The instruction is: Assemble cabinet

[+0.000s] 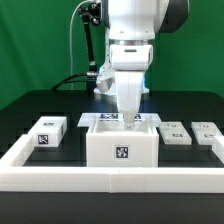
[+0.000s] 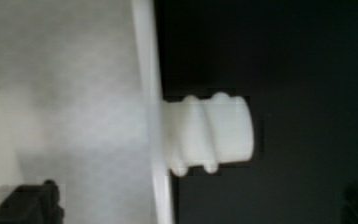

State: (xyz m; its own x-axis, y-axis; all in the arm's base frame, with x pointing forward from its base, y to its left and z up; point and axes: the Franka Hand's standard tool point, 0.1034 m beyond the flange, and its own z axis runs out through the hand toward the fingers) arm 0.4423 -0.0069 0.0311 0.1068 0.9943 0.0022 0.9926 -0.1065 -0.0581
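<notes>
The white boxy cabinet (image 1: 122, 140) is showing a front tag (image 1: 123, 154), with the open gripper (image 1: 128, 118) hanging at its twelve o'clock; black table (image 1: 45, 105), green wall (image 1: 30, 40).

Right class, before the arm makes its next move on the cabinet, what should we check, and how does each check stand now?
1. The gripper is open: ok, fingers stand wide apart.
2. Nothing gripped: ok.
3. The gripper is above the body: ok.
4. The knob is centred between the fingers: cannot tell.
5. The blocks lie clear of the arm, one on the exterior view's left, two on its right: ok.
6. The gripper touches the body: cannot tell.
</notes>
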